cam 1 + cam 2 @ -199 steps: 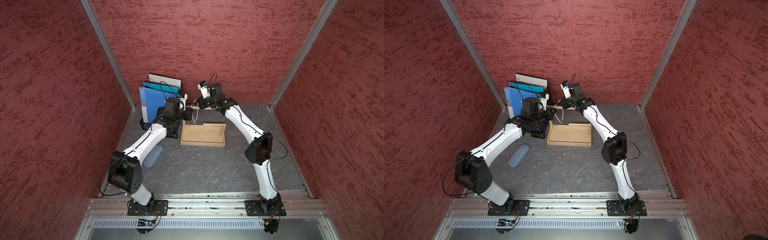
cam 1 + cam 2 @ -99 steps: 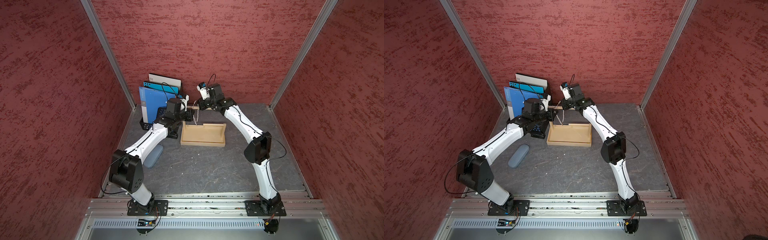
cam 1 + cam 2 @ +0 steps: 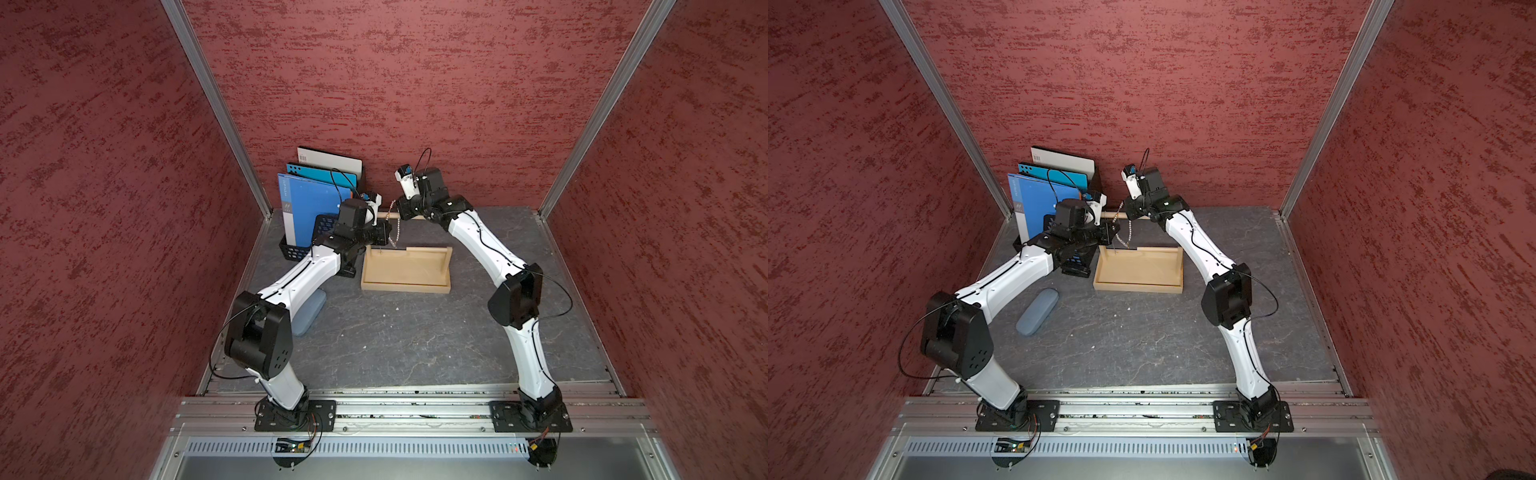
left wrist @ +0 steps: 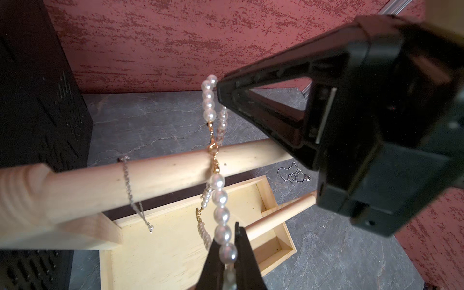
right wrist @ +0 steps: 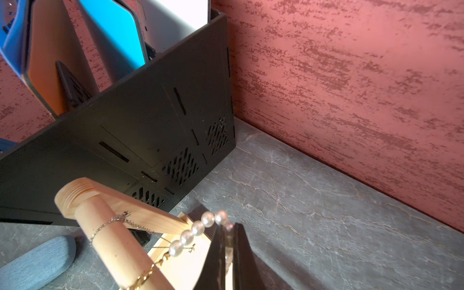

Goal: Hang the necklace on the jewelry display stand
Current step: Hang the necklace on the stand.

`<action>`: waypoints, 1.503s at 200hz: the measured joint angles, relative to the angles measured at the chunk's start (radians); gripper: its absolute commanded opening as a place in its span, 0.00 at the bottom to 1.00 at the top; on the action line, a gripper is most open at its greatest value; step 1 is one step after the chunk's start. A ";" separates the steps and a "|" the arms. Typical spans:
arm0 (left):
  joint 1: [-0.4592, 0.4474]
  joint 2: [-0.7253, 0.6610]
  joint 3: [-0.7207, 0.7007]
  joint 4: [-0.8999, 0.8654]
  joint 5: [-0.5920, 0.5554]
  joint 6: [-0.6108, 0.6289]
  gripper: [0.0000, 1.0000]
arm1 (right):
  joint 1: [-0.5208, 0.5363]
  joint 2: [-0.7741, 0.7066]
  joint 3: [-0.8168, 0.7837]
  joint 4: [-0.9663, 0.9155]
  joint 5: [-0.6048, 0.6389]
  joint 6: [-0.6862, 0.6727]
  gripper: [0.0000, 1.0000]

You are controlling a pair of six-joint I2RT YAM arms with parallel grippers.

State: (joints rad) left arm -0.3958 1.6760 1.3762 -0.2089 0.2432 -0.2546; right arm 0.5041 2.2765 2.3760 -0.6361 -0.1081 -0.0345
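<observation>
Necklace (image 4: 218,182), pinched by left claw (image 4: 227,247) and right claw (image 5: 228,233), crosses stand dowel (image 4: 163,173).

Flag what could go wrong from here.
Both the left pincer and right pincer are shut on the pearl necklace across the dowel arm; pulling apart could strain the gold clasp resting on it.
The silver chain hangs close by and could snag.
Uneven release may slide the strand off.

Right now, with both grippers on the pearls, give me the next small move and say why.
Probably lower the right gripper slightly toward the dowel. It pinches the pearls above the dowel, strands appear to fall on either side, the clasp lies on the wood, and the left gripper pinches them below. Lowering should settle the loop before release.
</observation>
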 measured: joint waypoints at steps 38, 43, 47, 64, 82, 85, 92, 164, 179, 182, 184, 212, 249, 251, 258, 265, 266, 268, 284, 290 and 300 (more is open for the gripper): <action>0.000 0.005 0.004 0.000 -0.001 0.001 0.02 | 0.000 0.000 0.000 0.005 0.009 -0.003 0.05; 0.000 0.005 0.006 0.000 0.000 0.001 0.02 | 0.000 0.000 0.000 0.006 0.010 -0.003 0.05; 0.000 0.005 0.008 0.000 -0.001 0.001 0.02 | 0.000 0.000 0.000 0.007 0.011 -0.003 0.05; 0.000 0.005 0.017 0.000 -0.001 0.002 0.02 | 0.000 0.000 0.000 0.013 0.018 -0.003 0.05; 0.000 0.005 0.027 0.000 -0.001 0.005 0.03 | 0.000 0.000 0.000 0.019 0.023 -0.003 0.05; 0.000 0.005 0.027 0.000 -0.001 0.006 0.03 | 0.000 0.000 0.000 0.019 0.024 -0.003 0.05; 0.000 0.005 0.030 0.000 -0.001 0.006 0.03 | 0.000 0.000 0.000 0.019 0.025 -0.003 0.06; 0.000 0.009 0.031 0.000 -0.001 0.008 0.04 | 0.000 0.000 -0.002 0.019 0.024 -0.015 0.08; 0.000 0.009 0.028 0.000 -0.001 0.008 0.04 | 0.000 0.000 -0.015 0.025 0.023 -0.023 0.11; 0.000 0.010 0.027 0.000 -0.001 0.008 0.04 | 0.000 0.000 -0.019 0.026 0.021 -0.024 0.11; 0.000 0.009 0.027 0.000 -0.001 0.008 0.04 | 0.000 0.000 -0.021 0.026 0.021 -0.026 0.12; 0.000 0.010 0.023 0.000 -0.001 0.008 0.04 | -0.002 -0.011 -0.059 0.064 0.015 -0.034 0.15; 0.000 0.010 0.019 0.000 -0.002 0.008 0.06 | -0.002 -0.025 -0.087 0.087 0.014 -0.046 0.21; 0.000 0.010 0.019 0.000 -0.002 0.008 0.06 | -0.002 -0.025 -0.087 0.087 0.014 -0.048 0.21; 0.000 0.010 0.019 0.000 -0.002 0.008 0.06 | -0.002 -0.025 -0.087 0.087 0.014 -0.049 0.21; 0.000 0.011 0.019 0.000 -0.002 0.008 0.07 | -0.002 -0.025 -0.087 0.088 0.014 -0.049 0.21; 0.000 0.011 0.019 0.000 -0.002 0.008 0.07 | -0.002 -0.025 -0.087 0.088 0.014 -0.049 0.21; 0.000 0.011 0.019 0.000 -0.002 0.008 0.07 | -0.002 -0.025 -0.087 0.088 0.014 -0.049 0.21; 0.000 0.013 0.019 0.000 -0.002 0.009 0.09 | -0.002 -0.025 -0.087 0.088 0.014 -0.050 0.21; 0.000 0.013 0.019 0.000 -0.002 0.009 0.09 | -0.002 -0.025 -0.087 0.089 0.014 -0.050 0.21; 0.000 0.014 0.019 0.000 -0.002 0.010 0.09 | -0.002 -0.025 -0.087 0.089 0.014 -0.051 0.21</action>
State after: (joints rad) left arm -0.3958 1.6905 1.3949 -0.2089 0.2413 -0.2451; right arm 0.5022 2.2513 2.2894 -0.5476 -0.0937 -0.0856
